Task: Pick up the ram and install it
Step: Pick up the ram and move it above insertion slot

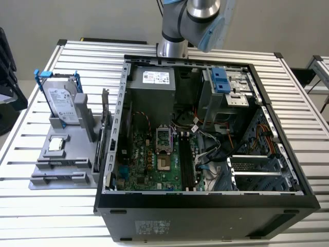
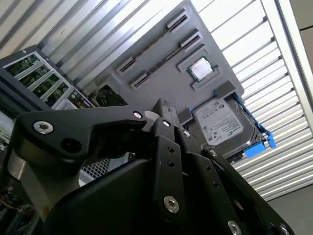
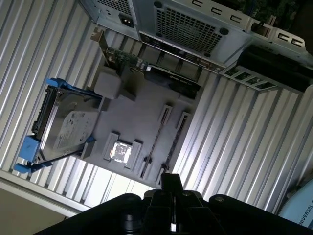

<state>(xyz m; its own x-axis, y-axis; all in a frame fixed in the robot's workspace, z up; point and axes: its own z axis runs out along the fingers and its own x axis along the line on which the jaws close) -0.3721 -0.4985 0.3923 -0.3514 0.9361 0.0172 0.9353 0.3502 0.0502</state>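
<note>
Pointing toward the gray tray (image 3: 137, 112), gripper (image 3: 171, 180) closed and empty; ram (image 3: 155, 139) stands on edge in a tray slot, chip (image 3: 120, 151) beside it.

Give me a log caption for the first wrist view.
Gripper facing the gray tray that holds ram, processor chip and hard drive, beside the computer case.

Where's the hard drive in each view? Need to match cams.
Exterior view: hard drive on edge in the grey holder, on the exterior view's left, outside the computer case.
Second wrist view: hard drive at the holder's end, blue bracket around it.
First wrist view: hard drive at the same end of the holder.
Shared landmark: the square chip beside it on the holder.
</note>
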